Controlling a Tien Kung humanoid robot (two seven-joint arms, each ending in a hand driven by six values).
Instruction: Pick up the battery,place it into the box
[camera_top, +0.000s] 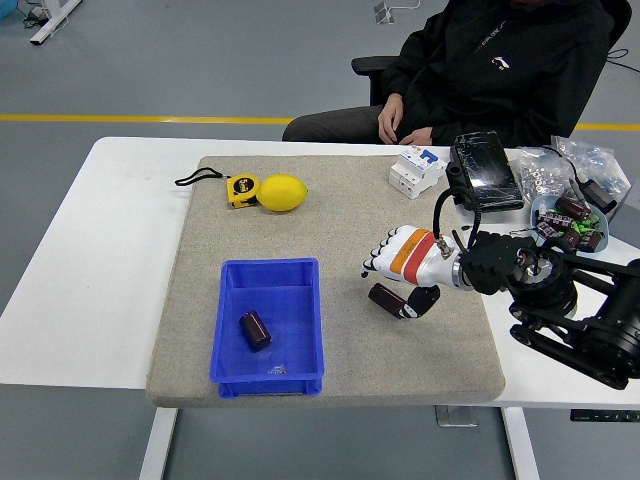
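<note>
On the grey mat (330, 230) lies a dark cylindrical battery (384, 296), right of the blue box (219, 335). My right hand (398, 285) hovers just above it, white fingers (375, 265) open over it and the dark thumb against its right end. The battery still touches the mat. A second dark battery (254, 330) lies inside the box, left of its middle. The left arm does not show.
A lemon (283, 192) and a yellow tape measure (241, 189) lie at the mat's back left. A white breaker (417, 168), a black pouch (485, 170), a bowl of batteries (570, 222) and parts bags (575, 160) crowd the back right. A seated person's hands (395, 125) rest off the table.
</note>
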